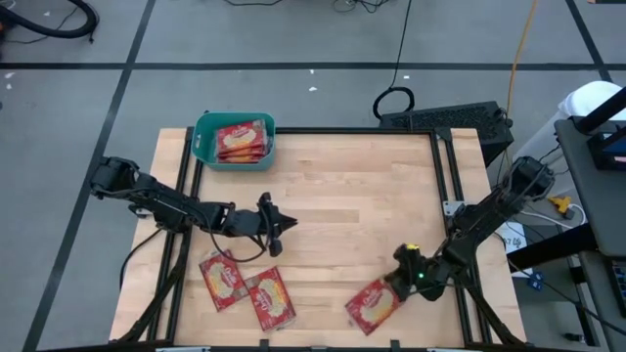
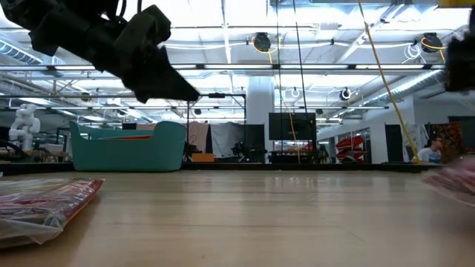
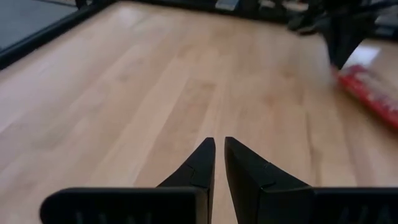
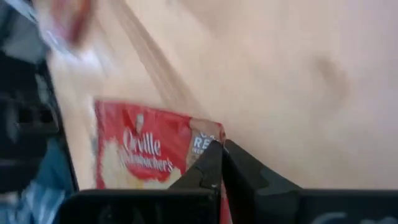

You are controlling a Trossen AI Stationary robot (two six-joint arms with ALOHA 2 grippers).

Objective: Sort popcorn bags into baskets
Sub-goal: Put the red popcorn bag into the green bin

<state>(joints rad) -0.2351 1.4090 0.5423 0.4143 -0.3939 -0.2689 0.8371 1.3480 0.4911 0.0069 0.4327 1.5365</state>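
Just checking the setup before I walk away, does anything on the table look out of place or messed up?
Nothing looks damaged or spilled. Three popcorn bags lie loose and askew near the table's front edge: two by the left gripper, one at the shut right gripper. The teal basket holds the rest.

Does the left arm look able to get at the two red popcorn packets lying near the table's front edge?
Probably yes: the left claw, shut and empty, hangs just beyond the two flat red popcorn packets, nothing lying between.

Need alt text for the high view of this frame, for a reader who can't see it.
From above, the right gripper is shut on a red popcorn bag at the table's near right. The left gripper hovers empty above two more bags; a teal basket holds others.
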